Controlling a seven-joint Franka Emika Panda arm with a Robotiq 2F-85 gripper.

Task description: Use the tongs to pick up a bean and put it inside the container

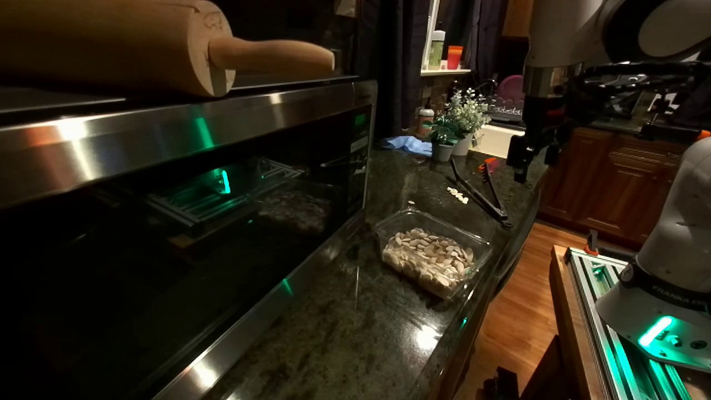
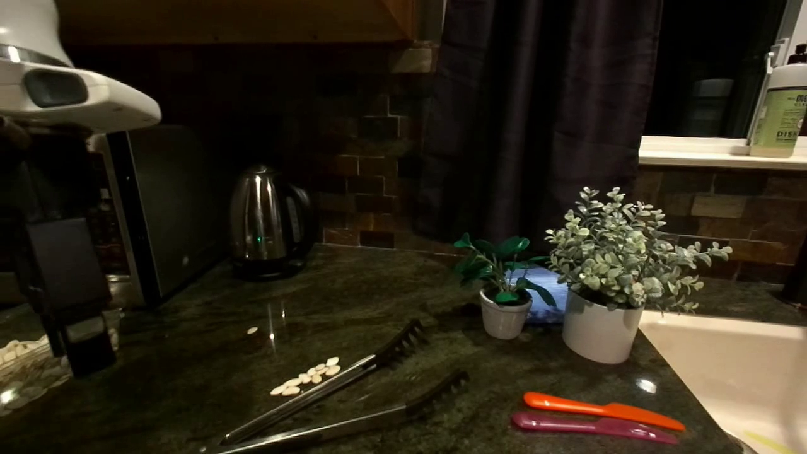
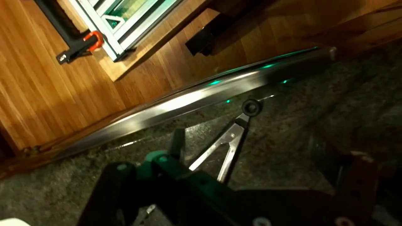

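Note:
The tongs point(image 1: 501, 215) lie spread on the dark counter, black toothed tips pointing toward the plants. Beside one arm of the tongs point(image 2: 302, 400) is a small cluster of pale beans point(image 2: 309, 377), and a lone bean point(image 2: 252, 330) sits apart. The clear container point(image 1: 444, 225) holds a heap of beans point(image 1: 430, 253). My gripper point(image 1: 534, 161) hangs above the counter. In the wrist view the gripper point(image 3: 255, 150) is open, its fingers wide apart with nothing held. Below it show the tongs' ring and hinge point(image 3: 232, 135); its linkage hides their farther part.
A microwave point(image 1: 250, 183) with a rolling pin point(image 1: 139, 47) on top flanks the counter. Two potted plants point(image 2: 602, 328), orange and purple knives point(image 2: 592, 424) and a sink point(image 2: 725, 359) lie beyond the tongs. A kettle point(image 2: 261, 221) stands behind. The metallic counter edge point(image 3: 176, 105) drops to the floor.

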